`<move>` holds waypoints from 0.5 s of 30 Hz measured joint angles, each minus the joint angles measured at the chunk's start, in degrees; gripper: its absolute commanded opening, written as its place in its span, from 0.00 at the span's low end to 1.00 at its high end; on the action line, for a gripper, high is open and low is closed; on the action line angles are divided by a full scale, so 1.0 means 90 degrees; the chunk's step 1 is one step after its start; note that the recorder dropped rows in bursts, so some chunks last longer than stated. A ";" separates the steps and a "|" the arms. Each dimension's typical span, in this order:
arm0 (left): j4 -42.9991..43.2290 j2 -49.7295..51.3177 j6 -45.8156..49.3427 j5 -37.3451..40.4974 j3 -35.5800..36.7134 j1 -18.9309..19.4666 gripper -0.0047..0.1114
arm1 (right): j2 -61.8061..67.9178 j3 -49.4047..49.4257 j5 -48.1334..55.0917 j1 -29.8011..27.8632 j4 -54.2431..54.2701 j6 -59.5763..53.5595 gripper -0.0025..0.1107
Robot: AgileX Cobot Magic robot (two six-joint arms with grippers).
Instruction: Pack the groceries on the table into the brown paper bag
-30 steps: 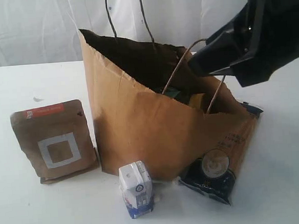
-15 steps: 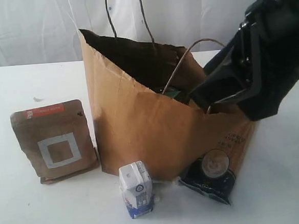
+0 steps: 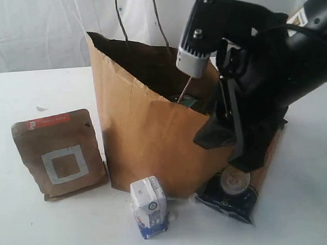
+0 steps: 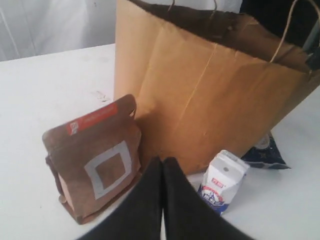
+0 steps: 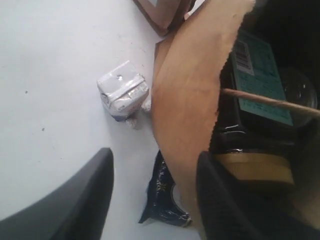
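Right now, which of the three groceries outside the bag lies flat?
The dark blue pack, at the bag's base; pouch and carton stand upright.

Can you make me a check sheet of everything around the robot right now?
Surface: white table, plain.
Job's things: brown paper bag standing open, with a teal-labelled pack and a tan lid showing inside; kraft pouch, small carton and dark blue pack are outside it, on the table.
Clutter: nothing seen.
Grippers: left gripper shut, holding nothing; right gripper open at the bag's front rim.
Cables: a black one along the right arm.
Surroundings: white curtain behind.
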 measured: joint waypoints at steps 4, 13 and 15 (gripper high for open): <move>0.0621 -0.0297 -0.0733 -0.0090 0.0552 0.0000 0.05 | 0.0295 0.0000 -0.0106 0.0015 -0.0135 0.0042 0.45; 0.2221 -0.0805 -0.2418 -0.0022 0.1177 0.0000 0.05 | 0.0946 0.0000 -0.0351 0.0015 -0.0208 0.0041 0.33; 0.2314 -0.0896 -0.2617 -0.0009 0.1334 0.0000 0.05 | 0.1064 0.0000 -0.0351 0.0025 -0.0208 -0.0017 0.19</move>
